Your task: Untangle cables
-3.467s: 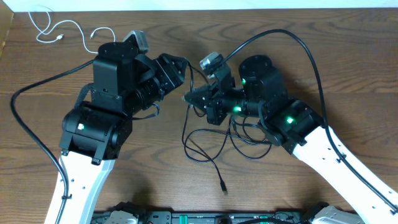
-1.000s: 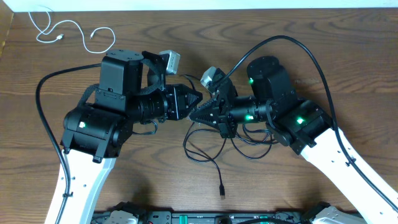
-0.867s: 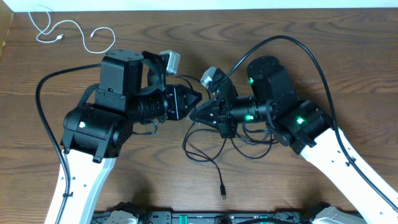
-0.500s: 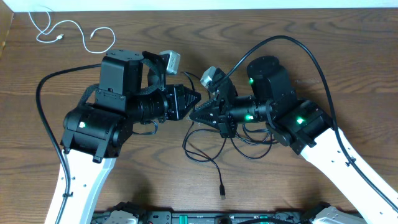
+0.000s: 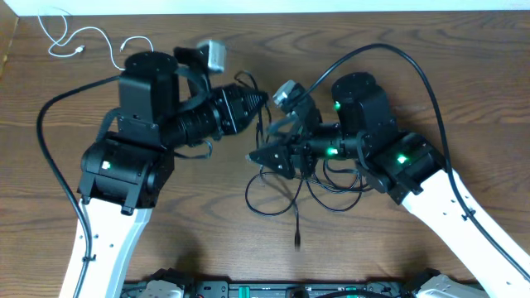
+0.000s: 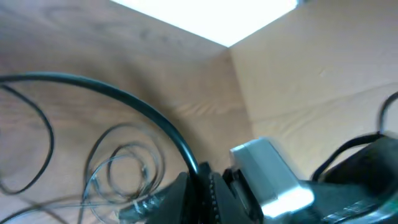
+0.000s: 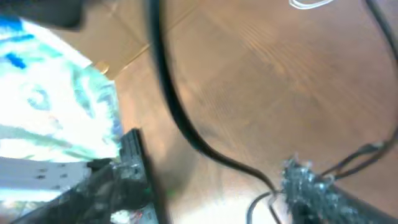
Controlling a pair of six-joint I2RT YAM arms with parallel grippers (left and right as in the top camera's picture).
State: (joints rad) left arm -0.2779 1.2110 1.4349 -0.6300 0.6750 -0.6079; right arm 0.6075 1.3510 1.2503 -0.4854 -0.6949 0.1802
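One thin black cable lies in tangled loops on the wooden table under my right arm, one plug end (image 5: pixel 296 241) trailing toward the front. My left gripper (image 5: pixel 258 100) is shut on a black cable (image 6: pixel 143 109), and a strand hangs from its tip down to the tangle. In the left wrist view the jaws (image 6: pixel 202 188) are pressed together with the cable coming out between them. My right gripper (image 5: pixel 258 156) sits just below it, open. Its fingers (image 7: pixel 121 180) stand wide apart, and a black cable (image 7: pixel 180 124) runs loosely through the gap. The short white cable (image 5: pixel 99 37) lies apart at the far left corner.
Thick black arm cables (image 5: pixel 397 62) arch over both arms. The table's far edge (image 5: pixel 331 12) runs along the top, with a cardboard wall at the left corner (image 5: pixel 7 41). Bare wood (image 5: pixel 464 108) lies to the right.
My left gripper has risen and moved slightly toward the middle, closing on the black cable. My right gripper has opened, letting go of the cable it pinched.
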